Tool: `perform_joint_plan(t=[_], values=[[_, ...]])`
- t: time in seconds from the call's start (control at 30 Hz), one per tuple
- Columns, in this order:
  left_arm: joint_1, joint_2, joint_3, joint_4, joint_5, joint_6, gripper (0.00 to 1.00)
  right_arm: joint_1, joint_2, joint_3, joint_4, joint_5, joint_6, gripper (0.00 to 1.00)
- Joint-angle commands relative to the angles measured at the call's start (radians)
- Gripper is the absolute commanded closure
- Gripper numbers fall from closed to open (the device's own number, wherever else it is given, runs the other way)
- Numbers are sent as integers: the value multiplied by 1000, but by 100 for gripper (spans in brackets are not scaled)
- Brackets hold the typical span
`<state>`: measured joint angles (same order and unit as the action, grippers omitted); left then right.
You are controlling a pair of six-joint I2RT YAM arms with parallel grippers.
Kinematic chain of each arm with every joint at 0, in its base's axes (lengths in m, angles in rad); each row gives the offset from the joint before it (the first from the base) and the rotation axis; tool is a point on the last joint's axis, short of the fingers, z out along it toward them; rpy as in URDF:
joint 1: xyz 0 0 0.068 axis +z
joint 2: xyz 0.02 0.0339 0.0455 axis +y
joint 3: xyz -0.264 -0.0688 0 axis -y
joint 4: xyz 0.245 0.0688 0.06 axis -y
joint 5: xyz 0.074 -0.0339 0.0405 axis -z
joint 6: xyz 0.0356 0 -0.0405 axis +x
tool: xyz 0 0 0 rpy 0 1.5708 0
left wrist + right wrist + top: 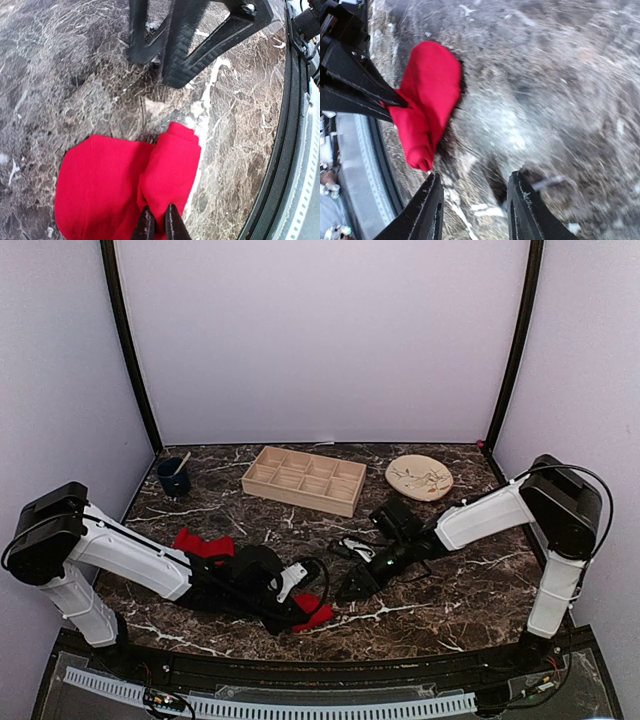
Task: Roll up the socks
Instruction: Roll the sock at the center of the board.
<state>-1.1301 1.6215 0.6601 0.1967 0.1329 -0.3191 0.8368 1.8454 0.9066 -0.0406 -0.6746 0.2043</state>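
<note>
Left wrist: sock (110, 185) pinched in left tool (160, 211); right tool (475, 180) just beside.

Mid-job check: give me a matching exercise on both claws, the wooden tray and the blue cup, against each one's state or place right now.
1 left claw
2 right claw
3 wooden tray
4 blue cup

a far left corner of the table
b open, holding nothing
c shut on a red sock
d far side, middle

Pairs: 1-c, 2-b, 3-d, 4-a
</note>
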Motion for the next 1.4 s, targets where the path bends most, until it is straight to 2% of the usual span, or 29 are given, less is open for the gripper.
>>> perform_joint_plan(t=[0.0,0.33,0.77,1.03,1.37], values=[[38,2,-66,-73,55,-45,100,-8,-73,-52,59,99,3,59],[133,77,-62,-29,260,-82,100,22,-213,-148,144,182,-16,59],[219,186,-40,-34,515,-122,100,272,-245,-151,115,536,-157,58],[258,259,-15,-73,695,-76,100,360,-260,-129,108,622,-218,57],[312,284,4,-123,774,-25,100,433,-216,-97,88,651,-253,51]])
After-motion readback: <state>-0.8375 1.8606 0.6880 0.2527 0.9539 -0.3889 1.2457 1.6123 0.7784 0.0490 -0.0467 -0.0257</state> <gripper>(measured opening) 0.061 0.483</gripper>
